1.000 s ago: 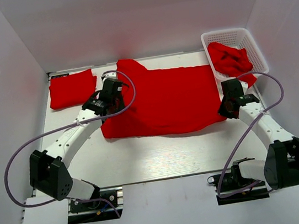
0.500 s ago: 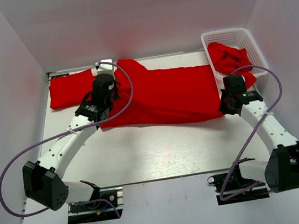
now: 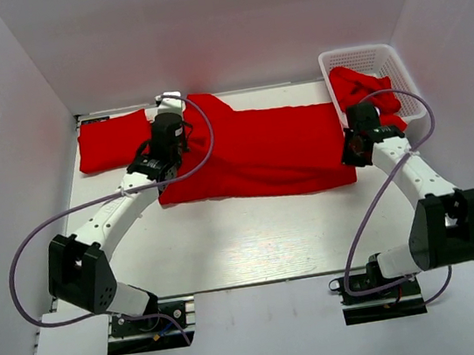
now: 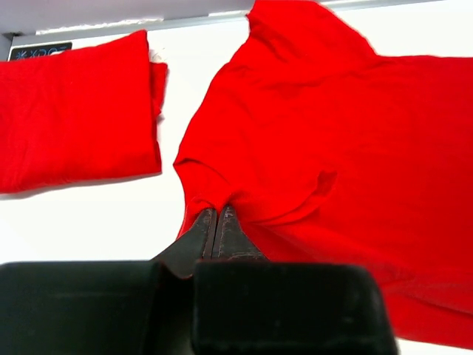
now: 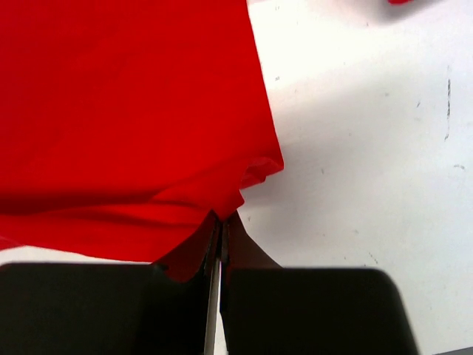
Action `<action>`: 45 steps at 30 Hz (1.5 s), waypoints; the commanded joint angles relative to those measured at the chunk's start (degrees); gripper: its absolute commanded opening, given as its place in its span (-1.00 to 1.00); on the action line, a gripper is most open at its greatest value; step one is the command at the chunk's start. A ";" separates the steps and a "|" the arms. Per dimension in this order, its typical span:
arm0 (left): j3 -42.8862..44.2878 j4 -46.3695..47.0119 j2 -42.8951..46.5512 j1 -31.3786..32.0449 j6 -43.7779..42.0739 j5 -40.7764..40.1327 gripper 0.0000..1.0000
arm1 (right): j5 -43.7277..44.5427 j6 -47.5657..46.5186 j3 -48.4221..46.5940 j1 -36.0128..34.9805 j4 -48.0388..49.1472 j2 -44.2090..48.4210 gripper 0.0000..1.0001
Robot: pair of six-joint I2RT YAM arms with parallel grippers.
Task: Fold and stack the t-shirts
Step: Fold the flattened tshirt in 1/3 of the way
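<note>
A red t-shirt (image 3: 260, 152) lies spread across the middle of the table, partly doubled over lengthwise. My left gripper (image 3: 170, 150) is shut on its left edge, pinching a fold of red cloth (image 4: 222, 194). My right gripper (image 3: 354, 148) is shut on its right corner (image 5: 230, 201). A folded red t-shirt (image 3: 113, 140) lies at the back left; it also shows in the left wrist view (image 4: 74, 111). More crumpled red t-shirts (image 3: 366, 93) fill the basket.
The white plastic lattice basket (image 3: 400, 66) stands at the back right, close to my right arm. White walls enclose the table on three sides. Bare white tabletop (image 3: 254, 237) lies in front of the shirt.
Both grippers have carried the shirt's near edge away from me, toward the back. The shirt now looks narrower front to back, with its near edge doubled over.
</note>
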State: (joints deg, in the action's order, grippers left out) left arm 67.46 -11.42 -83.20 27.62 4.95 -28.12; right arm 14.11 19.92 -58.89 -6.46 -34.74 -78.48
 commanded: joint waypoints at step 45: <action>6.54 17.13 -19.99 -7.84 -6.62 5.62 1.00 | 3.73 -1.29 -14.06 -0.13 3.28 -16.27 -0.31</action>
State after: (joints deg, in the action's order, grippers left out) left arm 71.92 6.42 -104.18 20.03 -1.48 -21.12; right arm 18.44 19.03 -70.63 -6.46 -31.68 -95.26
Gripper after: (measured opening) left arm 0.997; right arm 0.341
